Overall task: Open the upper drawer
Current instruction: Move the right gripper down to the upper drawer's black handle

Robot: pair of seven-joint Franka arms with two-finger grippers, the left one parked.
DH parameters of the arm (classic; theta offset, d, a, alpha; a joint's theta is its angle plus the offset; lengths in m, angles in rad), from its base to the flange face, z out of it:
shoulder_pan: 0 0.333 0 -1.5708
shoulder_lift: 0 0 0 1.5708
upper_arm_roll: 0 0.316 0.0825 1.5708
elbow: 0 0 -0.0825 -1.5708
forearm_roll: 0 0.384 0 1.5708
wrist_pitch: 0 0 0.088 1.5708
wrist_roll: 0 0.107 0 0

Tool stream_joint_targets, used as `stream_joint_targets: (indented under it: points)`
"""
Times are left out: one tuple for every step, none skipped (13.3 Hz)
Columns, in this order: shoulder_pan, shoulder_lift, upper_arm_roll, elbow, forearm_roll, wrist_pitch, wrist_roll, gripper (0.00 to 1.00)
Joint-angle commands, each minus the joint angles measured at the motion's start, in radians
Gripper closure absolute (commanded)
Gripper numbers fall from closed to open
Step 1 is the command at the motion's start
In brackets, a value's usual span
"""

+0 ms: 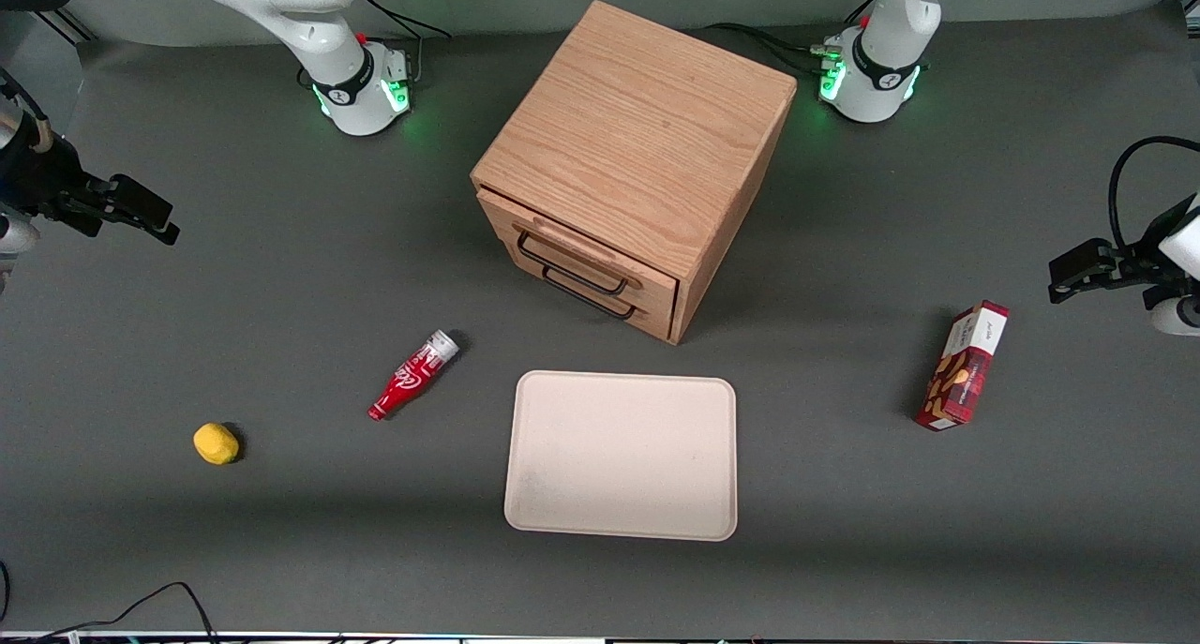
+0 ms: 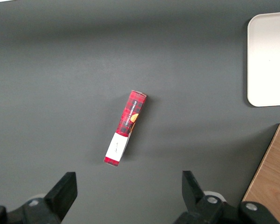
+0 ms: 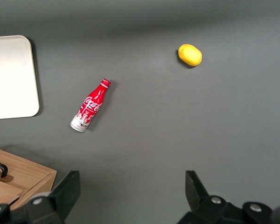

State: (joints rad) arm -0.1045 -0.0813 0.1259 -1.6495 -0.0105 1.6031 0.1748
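Note:
The wooden cabinet (image 1: 637, 128) stands in the middle of the table, its two drawers facing the front camera at an angle. The upper drawer (image 1: 525, 220) looks shut, with its thin black wire handle (image 1: 570, 271) just above the lower drawer's handle (image 1: 592, 302). My right gripper (image 1: 150, 217) hangs high above the table toward the working arm's end, well away from the cabinet. It is open and empty (image 3: 132, 178), with bare mat between its fingers. The right wrist view shows a cabinet corner (image 3: 23, 179) and a piece of black handle (image 3: 0, 169).
A red cola bottle (image 1: 413, 374) (image 3: 90, 105) lies between my gripper and the cabinet. A yellow lemon (image 1: 216, 442) (image 3: 190, 54) lies nearer the front camera. A beige tray (image 1: 622, 455) sits in front of the drawers. A red box (image 1: 964, 365) lies toward the parked arm's end.

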Motion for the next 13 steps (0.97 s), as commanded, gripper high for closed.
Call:
stream_joint_targets:
  points:
    - [0.014, 0.009, -0.009, 0.02, -0.014, -0.023, 0.031, 0.0]
    - [0.014, 0.012, -0.009, 0.022, -0.009, -0.023, 0.031, 0.0]
    - [0.014, 0.017, -0.008, 0.03, -0.009, -0.023, 0.026, 0.0]
    - [0.014, 0.018, -0.005, 0.04, -0.009, -0.023, 0.025, 0.0]
    - [0.017, 0.032, 0.0, 0.065, -0.008, -0.025, 0.017, 0.0]
    - [0.022, 0.072, 0.008, 0.107, 0.006, -0.038, 0.014, 0.0]
    - [0.043, 0.118, 0.024, 0.16, 0.035, -0.049, 0.017, 0.0]
    - [0.058, 0.159, 0.026, 0.207, 0.058, -0.054, 0.025, 0.0]
    - [0.081, 0.205, 0.028, 0.253, 0.066, -0.072, 0.022, 0.0]
    - [0.107, 0.254, 0.035, 0.307, 0.093, -0.087, 0.023, 0.0]
    - [0.138, 0.297, 0.046, 0.362, 0.112, -0.104, 0.016, 0.0]
    - [0.15, 0.333, 0.087, 0.407, 0.11, -0.104, 0.014, 0.0]
    - [0.15, 0.362, 0.148, 0.431, 0.104, -0.101, 0.014, 0.0]
